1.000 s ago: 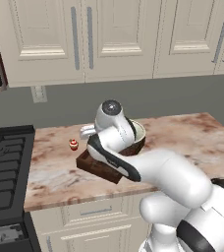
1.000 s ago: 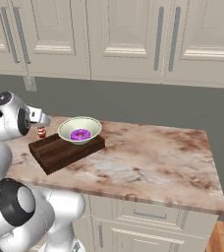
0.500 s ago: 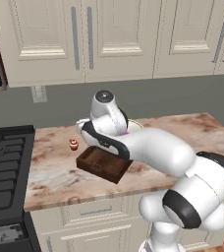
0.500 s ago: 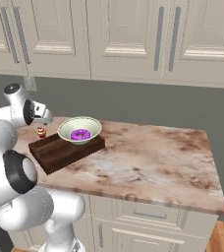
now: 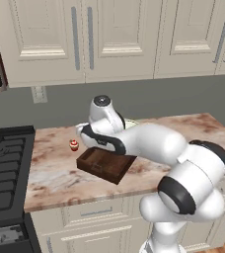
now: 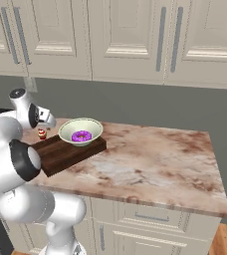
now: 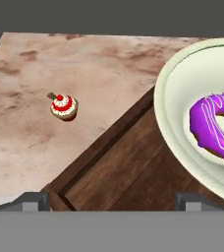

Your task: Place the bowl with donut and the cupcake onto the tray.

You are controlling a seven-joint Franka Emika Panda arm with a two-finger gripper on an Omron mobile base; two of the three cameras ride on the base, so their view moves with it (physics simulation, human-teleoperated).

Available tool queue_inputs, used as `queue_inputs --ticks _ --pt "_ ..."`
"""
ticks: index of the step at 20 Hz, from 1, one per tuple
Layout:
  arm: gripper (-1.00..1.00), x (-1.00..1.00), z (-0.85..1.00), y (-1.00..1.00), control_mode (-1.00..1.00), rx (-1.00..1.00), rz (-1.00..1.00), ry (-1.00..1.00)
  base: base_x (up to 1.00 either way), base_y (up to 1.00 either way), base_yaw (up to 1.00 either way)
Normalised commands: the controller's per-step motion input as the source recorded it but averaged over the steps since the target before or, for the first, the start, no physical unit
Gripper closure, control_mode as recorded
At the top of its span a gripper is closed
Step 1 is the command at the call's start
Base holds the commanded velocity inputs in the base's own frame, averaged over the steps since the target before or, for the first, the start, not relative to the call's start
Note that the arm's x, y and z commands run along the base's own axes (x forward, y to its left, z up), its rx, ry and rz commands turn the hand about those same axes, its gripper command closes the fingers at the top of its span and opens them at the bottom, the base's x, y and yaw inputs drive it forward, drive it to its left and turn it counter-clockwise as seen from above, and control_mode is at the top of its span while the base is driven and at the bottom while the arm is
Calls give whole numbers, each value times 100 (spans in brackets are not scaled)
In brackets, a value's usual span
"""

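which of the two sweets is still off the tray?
The cupcake: it stands alone on the countertop beside the tray. The donut lies in the bowl on the tray.

Even, soft, rendered light throughout; the cupcake casts no visible shadow; no glare, slightly coarse.
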Motion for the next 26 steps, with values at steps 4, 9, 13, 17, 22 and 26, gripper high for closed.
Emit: queue_inputs --ticks 4,9,13,17,22,26 --pt "-100 7 -16 1 -100 1 0 0 0 0 0" --pt "-100 22 -7 14 -100 1 0 2 0 0 0" --pt "-100 28 -5 30 -100 0 0 6 0 0 0" --pt "-100 25 -6 33 -100 0 0 6 0 0 0" --pt "-100 20 -10 28 -100 0 0 7 0 0 0" --pt "-100 14 -14 23 -100 0 0 7 0 0 0"
